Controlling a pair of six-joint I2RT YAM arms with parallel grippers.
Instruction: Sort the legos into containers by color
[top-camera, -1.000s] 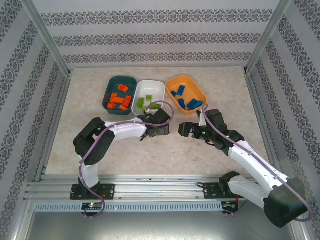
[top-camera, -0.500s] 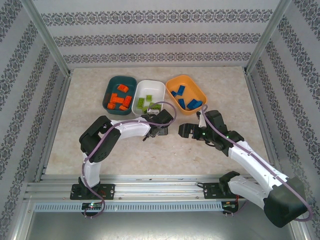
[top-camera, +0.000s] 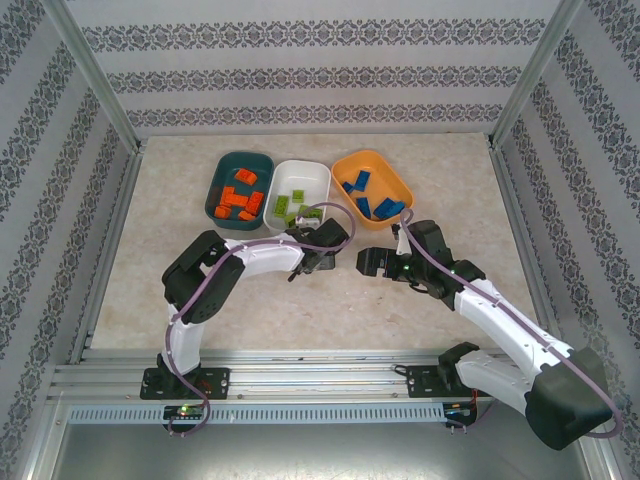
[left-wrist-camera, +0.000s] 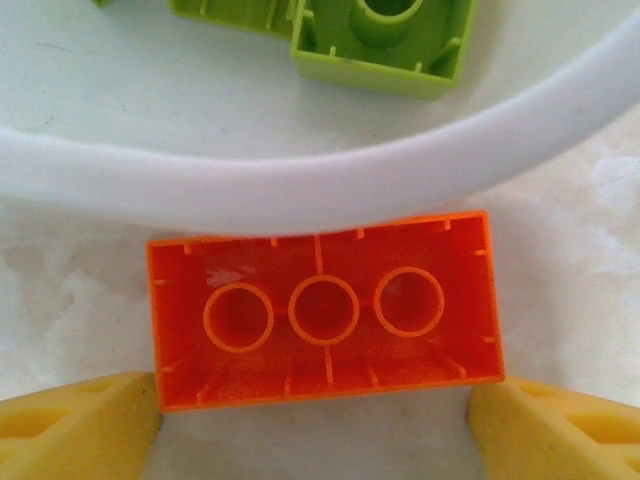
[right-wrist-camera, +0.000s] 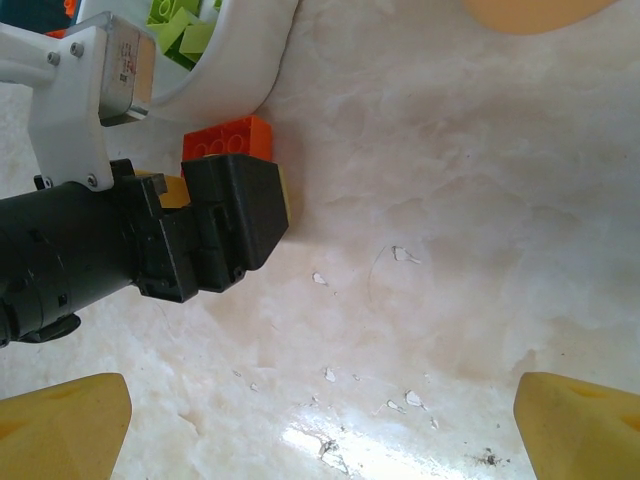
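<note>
Marbled table, patterned walls around it, and one loose brick on it. The brick is orange and lies hollow side up just beside the white tray; I cannot tell whether it touches the rim. My left claw sits over it, released, with the yellow fingertips spread about as wide as the brick is long and flanking its near corners. Nothing is gripped. Green bricks lie in the white tray, orange bricks in the teal tray, and blue bricks in the orange tray. My right claw hangs wide apart and empty over bare table, near the left one.

I judge this to be the pick of what looks like the last stray piece. Next I need to drop lower so the pads bracket the short ends, then clench and lift clear of the white rim. From there I carry left to the teal tray. The rim sits close, so a finger could catch it.
</note>
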